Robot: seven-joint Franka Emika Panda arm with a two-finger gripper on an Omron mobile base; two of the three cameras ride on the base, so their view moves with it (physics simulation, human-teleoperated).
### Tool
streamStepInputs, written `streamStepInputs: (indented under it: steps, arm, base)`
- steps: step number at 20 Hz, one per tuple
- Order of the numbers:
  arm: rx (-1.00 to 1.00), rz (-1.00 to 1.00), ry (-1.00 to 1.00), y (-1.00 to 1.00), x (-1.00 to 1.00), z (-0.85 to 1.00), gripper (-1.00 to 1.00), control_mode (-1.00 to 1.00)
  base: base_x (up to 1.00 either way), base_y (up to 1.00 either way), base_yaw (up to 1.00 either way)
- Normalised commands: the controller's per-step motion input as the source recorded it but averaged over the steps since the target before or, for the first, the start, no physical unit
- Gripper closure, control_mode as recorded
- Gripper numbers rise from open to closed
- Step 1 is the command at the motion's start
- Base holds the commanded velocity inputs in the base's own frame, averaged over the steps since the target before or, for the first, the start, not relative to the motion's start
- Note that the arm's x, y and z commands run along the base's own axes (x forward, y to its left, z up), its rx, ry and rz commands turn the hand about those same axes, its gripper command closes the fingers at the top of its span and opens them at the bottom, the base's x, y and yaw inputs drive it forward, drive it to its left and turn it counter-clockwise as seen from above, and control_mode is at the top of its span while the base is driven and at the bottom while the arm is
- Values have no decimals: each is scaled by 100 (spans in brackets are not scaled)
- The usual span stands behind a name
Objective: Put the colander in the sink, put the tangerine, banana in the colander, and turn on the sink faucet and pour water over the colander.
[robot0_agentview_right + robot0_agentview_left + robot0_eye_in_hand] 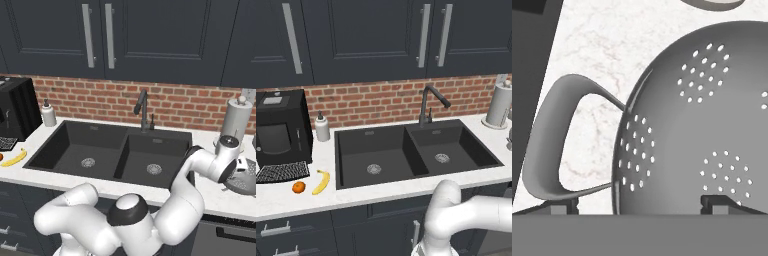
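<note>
The colander (pixel 702 125), a silvery perforated bowl with a looped handle, lies close under my gripper (pixel 642 206) on the counter right of the sink (pixel 70 145). My gripper is open, its fingertips (pixel 562 206) spread either side of the bowl's rim near the handle, holding nothing. From the right base view the colander (pixel 246 179) peeks out beside my hand. The banana (pixel 321 182) and tangerine (pixel 298 187) lie together on the counter left of the sink (pixel 356 145). The faucet (pixel 431 102) stands behind the basin divider, with no water running.
A black coffee machine (pixel 281 127) and a dark grid mat (pixel 283 171) occupy the far left counter. A white soap dispenser (pixel 322 127) stands behind the sink's left corner. A paper towel holder (pixel 236 120) rises just behind the colander.
</note>
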Motion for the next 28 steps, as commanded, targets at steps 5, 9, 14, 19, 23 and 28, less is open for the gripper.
streamStepInputs:
  steps: [5,9,14,19,23,28]
  arm:
    - [0,0,0,0,0,0,100,-100]
    - [0,0,0,0,0,0,100,-100]
    - [0,0,0,0,0,0,100,-100]
    - [0,2,0,14,-9,0,100,-100]
    - [0,6,-1,47,-26,0,100,-100]
    - [-4,10,-1,82,-21,0,100,-100]
  base:
    - [0,0,0]
    - [0,0,0]
    - [0,0,0]
    - [0,0,0]
    - [0,0,0]
    - [0,0,0]
